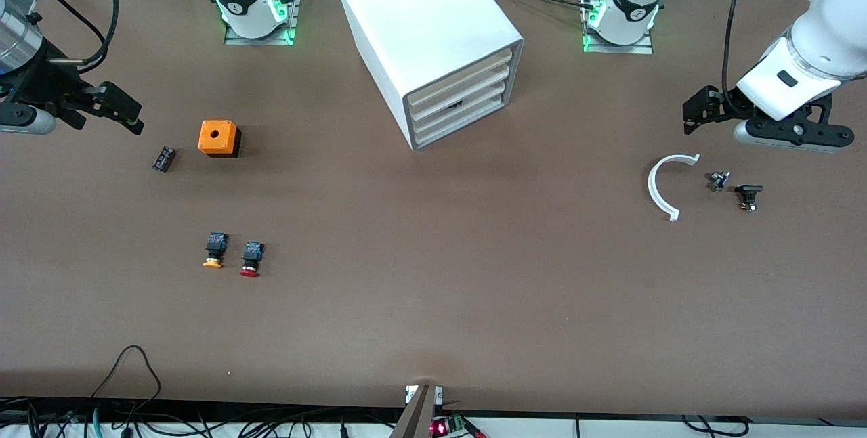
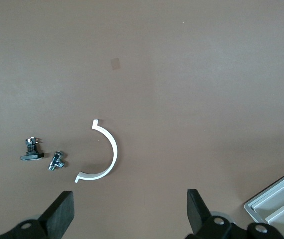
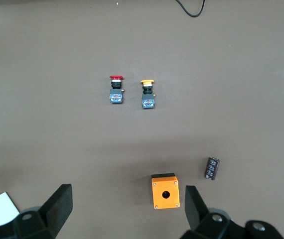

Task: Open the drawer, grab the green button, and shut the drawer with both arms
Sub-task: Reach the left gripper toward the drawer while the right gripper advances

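The drawer (image 1: 460,96) sits shut in the white cabinet (image 1: 427,25), all four cream fronts flush, midway between the two pincers and well apart from both. Nothing of the task is done: no drawer pulled, no green button in sight, presumably inside one of them. Opening, taking the button and closing all remain.

The left pincer (image 1: 698,115) hovers over the surface (image 1: 433,302) at its own arm's end, fingers (image 2: 62,211) spread wide and empty, touching nothing. Near it on the surface lie a white curved clip (image 1: 664,187), a small metal fitting (image 1: 719,181) and a black-capped part (image 1: 748,195).

The right pincer (image 1: 125,116) hangs over its arm's end, released too, holding nothing. Close by lie an orange box with a round hole (image 1: 218,137) and a small dark cylinder (image 1: 163,158); well apart from this pincer, toward the camera, are the yellow-orange-capped button (image 1: 214,250) and the red-capped button (image 1: 251,258), neither the one wanted.

Both arms look poised to start, and the first move must carry a pincer in toward the cabinet front.
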`<action>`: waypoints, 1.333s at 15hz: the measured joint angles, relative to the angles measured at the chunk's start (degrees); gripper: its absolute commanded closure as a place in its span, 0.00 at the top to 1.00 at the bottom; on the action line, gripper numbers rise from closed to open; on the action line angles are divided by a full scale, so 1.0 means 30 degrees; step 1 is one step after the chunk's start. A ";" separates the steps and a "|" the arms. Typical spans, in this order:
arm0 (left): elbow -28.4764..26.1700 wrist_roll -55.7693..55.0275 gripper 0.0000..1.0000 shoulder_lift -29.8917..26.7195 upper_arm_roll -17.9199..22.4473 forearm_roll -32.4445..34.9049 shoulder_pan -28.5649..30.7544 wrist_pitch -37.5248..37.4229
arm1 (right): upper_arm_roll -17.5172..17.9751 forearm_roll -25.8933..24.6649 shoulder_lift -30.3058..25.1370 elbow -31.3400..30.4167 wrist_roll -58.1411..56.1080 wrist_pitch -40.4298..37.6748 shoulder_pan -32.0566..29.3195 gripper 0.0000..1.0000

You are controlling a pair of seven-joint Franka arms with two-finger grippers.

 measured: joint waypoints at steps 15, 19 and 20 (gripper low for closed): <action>0.0250 -0.0023 1.00 -0.0106 0.0024 -0.0329 -0.0002 -0.2498 | 0.0107 0.0214 0.2465 0.0162 0.0005 -0.1084 0.0202 1.00; 0.0323 -0.0009 1.00 -0.0101 -0.0015 -0.2396 -0.0089 -0.4194 | 0.0117 0.0281 0.4074 0.0113 0.0005 -0.0088 0.0305 1.00; 0.0322 -0.0004 1.00 -0.0080 -0.0055 -0.2727 -0.0169 -0.4464 | 0.0119 0.0311 0.4334 0.0112 0.0005 0.0046 0.0319 1.00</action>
